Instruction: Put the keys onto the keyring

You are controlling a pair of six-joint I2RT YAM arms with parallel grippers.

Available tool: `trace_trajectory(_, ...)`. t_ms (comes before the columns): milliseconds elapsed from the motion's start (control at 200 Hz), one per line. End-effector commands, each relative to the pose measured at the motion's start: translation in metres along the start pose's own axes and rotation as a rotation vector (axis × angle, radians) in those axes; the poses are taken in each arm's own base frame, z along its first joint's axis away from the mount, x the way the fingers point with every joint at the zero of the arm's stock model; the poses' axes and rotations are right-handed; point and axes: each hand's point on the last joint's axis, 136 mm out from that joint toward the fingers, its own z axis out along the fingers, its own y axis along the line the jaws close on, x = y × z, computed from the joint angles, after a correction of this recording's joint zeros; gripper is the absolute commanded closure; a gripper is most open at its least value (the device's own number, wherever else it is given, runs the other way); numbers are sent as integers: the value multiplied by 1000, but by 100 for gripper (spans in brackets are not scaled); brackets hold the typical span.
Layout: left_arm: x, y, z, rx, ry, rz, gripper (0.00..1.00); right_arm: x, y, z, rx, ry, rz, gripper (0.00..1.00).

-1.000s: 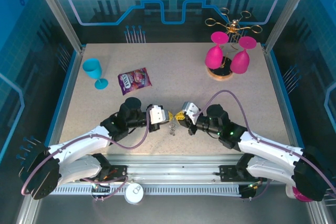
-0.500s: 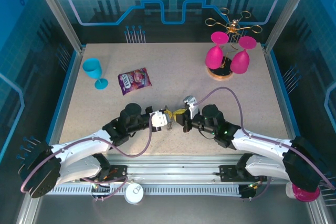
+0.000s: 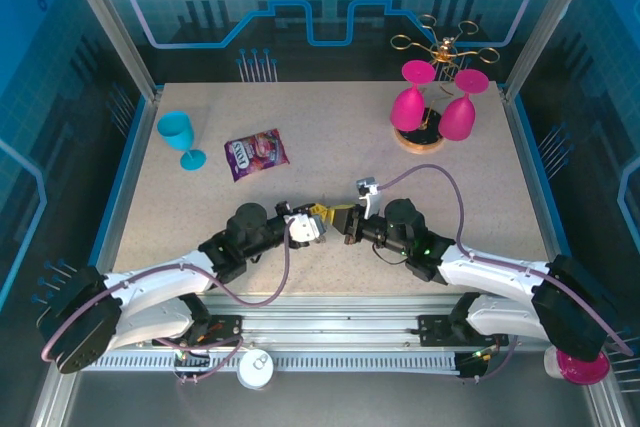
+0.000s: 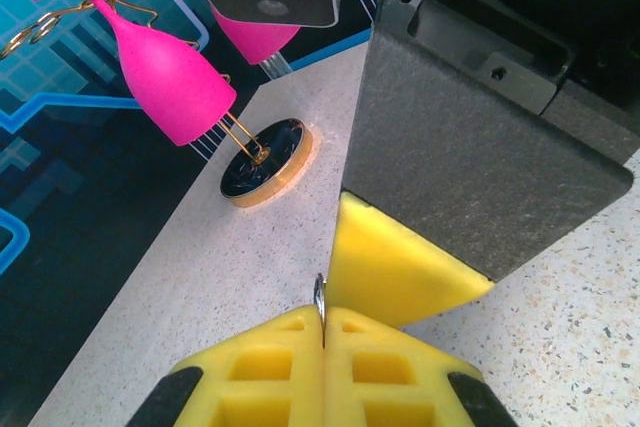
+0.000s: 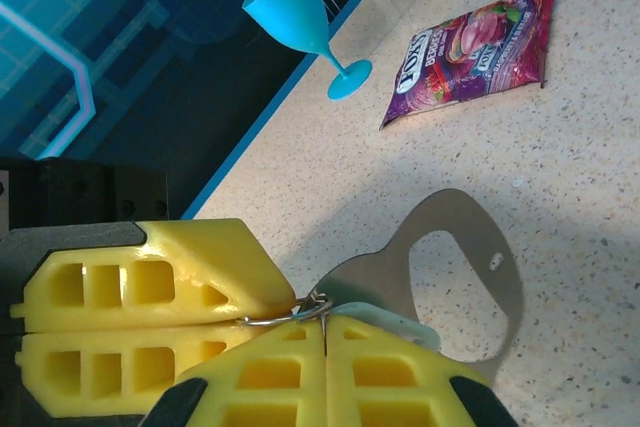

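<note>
left tool (image 4: 322,337): closed tight on the thin wire loop of the keyring (image 4: 319,295). the loop is pinched edge-on in the seam, so its free part is offered toward the other arm.
right tool (image 5: 325,347): closed as well and brought tip to tip with the left tool. the wire loop is met at its seam; whether it is gripped there cannot be told.
key (image 5: 500,302): a flat grey piece with a pale teal head is seen just under the right tool's tip, lifted off the desk (image 5: 560,177). it is judged to be carried there for threading onto the loop.
step in hand: the key's hole is judged to be worked along the wire. whether it is on yet cannot be told.
risk: the loop could be lost from the seam by a small twist.
further out: a snack packet (image 5: 470,37) and a blue goblet (image 5: 300,17) are seen well beyond the left tool. pink glasses (image 4: 165,72) on a gold rack (image 3: 441,46) are seen well beyond the right tool, apart from the work.
</note>
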Motion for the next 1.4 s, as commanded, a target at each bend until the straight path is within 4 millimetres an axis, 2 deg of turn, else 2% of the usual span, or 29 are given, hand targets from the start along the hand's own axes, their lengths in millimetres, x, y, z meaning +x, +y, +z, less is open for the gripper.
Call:
trace_trajectory(0,-15,-6,0,10,-75,7,100,-14,-5,-1,13,-81,80,100)
trace_trajectory(310,-5,5,4,-65,-37,-36,100,-21,-4,-5,-10,-121,166,100)
trace_trajectory(715,-10,1,2,-49,-80,-71,100,-21,-9,-9,-6,-147,199,100)
trace_trajectory(921,-17,4,1,-60,-113,-97,100,-21,-4,-8,-34,-143,195,100)
trace_trajectory(1286,-22,1,-1,-40,-142,-108,100,-22,5,-6,-79,-135,187,81)
trace_trajectory(1396,-21,1,-1,-40,-141,-112,100,-22,5,-7,-76,-135,183,80)
